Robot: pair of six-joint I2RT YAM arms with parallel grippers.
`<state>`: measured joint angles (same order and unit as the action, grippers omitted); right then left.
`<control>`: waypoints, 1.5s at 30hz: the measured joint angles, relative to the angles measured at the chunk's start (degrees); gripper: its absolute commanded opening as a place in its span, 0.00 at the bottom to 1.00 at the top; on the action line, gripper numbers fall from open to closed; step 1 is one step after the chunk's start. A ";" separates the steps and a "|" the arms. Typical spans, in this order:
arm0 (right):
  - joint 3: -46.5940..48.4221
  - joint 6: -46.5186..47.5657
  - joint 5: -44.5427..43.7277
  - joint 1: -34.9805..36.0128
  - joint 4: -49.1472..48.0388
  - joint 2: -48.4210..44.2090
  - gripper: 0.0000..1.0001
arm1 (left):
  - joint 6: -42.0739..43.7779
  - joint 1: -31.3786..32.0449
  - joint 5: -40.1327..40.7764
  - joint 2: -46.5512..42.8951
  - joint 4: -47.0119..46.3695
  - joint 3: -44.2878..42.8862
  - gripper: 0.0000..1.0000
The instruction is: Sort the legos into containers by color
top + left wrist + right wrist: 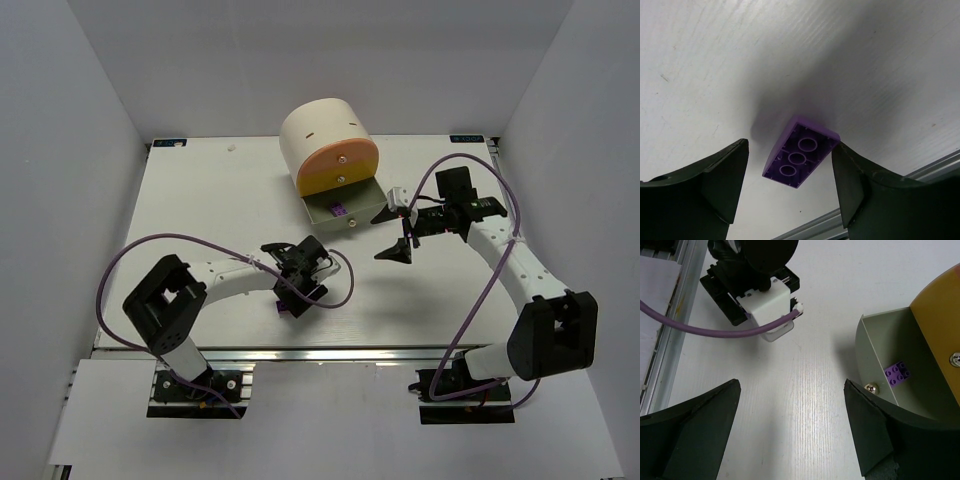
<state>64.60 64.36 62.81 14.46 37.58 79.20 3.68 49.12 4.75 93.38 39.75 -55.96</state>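
Observation:
A purple lego (800, 159) lies hollow side up on the white table between my left gripper's (790, 148) open fingers; its corner is against the right finger, with a gap to the left one. From above the same lego (284, 308) is at the left gripper (295, 297), near the front edge. The cream cabinet (322, 128) stands at the back. Its grey-green bottom drawer (322, 214) is pulled out and holds a second purple lego (340, 210) (897, 374). The peach-orange drawer (338, 163) and the yellow drawer (335, 183) are shut. My right gripper (392, 235) (792, 385) is open and empty beside the open drawer (872, 352). No other legos show.
The drawer's metal knob (870, 388) is close to my right gripper's right finger. The left arm's wrist and purple cable (757, 300) show at the top of the right wrist view. The table's metal front rail (855, 212) runs just in front of the left fingers.

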 measured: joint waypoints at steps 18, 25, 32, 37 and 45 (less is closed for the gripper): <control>-11.43 -14.82 -6.97 -4.09 -14.23 -9.88 0.28 | -4.11 1.55 3.19 -6.08 -6.71 -4.09 0.01; -17.57 -23.32 -17.18 -4.70 -22.49 -14.08 0.00 | -1.22 0.85 3.28 -3.78 -14.45 -20.59 0.02; -20.85 -25.57 -20.02 -4.74 -23.78 -16.70 0.00 | 5.44 0.07 7.19 10.49 -18.53 -31.02 0.05; -22.67 -26.32 -20.28 -4.74 -24.04 -18.38 0.00 | 8.61 -0.90 12.41 18.97 -19.43 -34.36 0.07; -24.35 -26.49 -20.17 -4.74 -23.96 -19.63 0.00 | 10.78 -2.32 16.52 21.92 -21.24 -39.23 0.08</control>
<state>40.25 37.87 42.63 9.72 13.63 59.57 14.46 46.81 21.28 115.31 18.50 -95.20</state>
